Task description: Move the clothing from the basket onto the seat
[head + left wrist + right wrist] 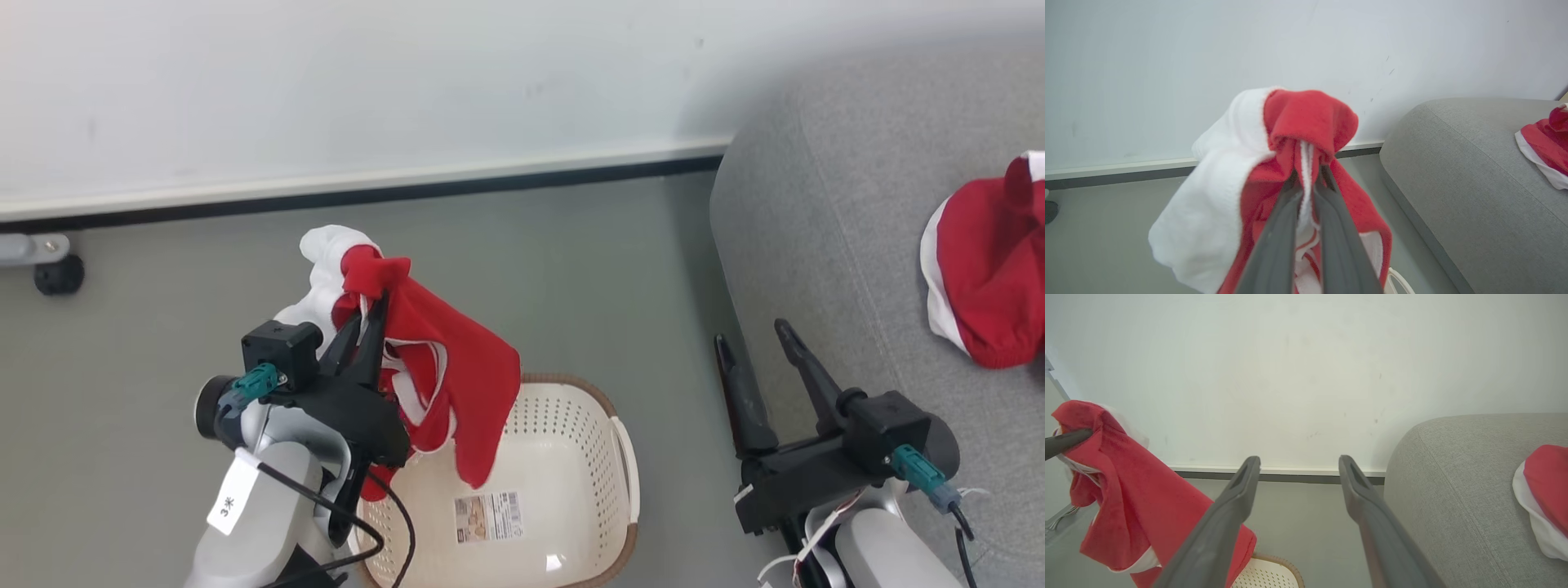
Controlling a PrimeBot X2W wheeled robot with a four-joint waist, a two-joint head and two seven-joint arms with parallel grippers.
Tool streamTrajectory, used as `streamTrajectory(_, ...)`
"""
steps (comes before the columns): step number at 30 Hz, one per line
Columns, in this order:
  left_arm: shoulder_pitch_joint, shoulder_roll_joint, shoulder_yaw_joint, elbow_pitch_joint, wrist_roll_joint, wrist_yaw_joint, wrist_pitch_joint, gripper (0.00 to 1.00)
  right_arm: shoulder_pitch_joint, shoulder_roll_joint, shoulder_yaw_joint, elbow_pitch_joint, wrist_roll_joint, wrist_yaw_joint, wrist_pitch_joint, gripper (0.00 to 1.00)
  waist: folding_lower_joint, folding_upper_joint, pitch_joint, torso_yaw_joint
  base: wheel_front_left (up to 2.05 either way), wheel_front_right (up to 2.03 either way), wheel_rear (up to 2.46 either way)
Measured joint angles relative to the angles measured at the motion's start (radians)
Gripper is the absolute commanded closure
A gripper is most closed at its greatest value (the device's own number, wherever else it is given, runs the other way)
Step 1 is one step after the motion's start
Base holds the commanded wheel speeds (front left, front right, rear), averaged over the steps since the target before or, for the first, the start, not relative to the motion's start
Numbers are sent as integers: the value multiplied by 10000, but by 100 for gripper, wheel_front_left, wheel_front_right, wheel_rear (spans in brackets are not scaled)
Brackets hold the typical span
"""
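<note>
Left jaws pinched shut on a red garment [457, 376], hanging over the empty basket [571, 441]; right jaws wide, holding nothing. Second garment [988, 269] lies on the seat [816, 245]. Best swung right while kept high, hem clear of the basket, and released well onto the seat

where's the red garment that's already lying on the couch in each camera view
Head view: the garment lies at the right edge, about mid-height.
Left wrist view: garment at the right edge, around mid-height.
Right wrist view: garment at the right edge, below mid-height.
Shared landmark: the grey couch, whose rounded corner sits left of it in every view.
</note>
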Motion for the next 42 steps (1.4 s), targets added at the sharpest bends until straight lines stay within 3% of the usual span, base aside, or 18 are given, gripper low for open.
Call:
streamTrajectory(17,987,4,-276,-3122,284,-12,-4,100,639,31,418,-138,107,132,347,0,2,0,-1219,-13,0,0,0)
streamTrajectory(42,2409,115,-888,-5827,619,194,385,100,1018,159,825,-639,161,291,715,0,4,1,-1546,-114,0,0,0)
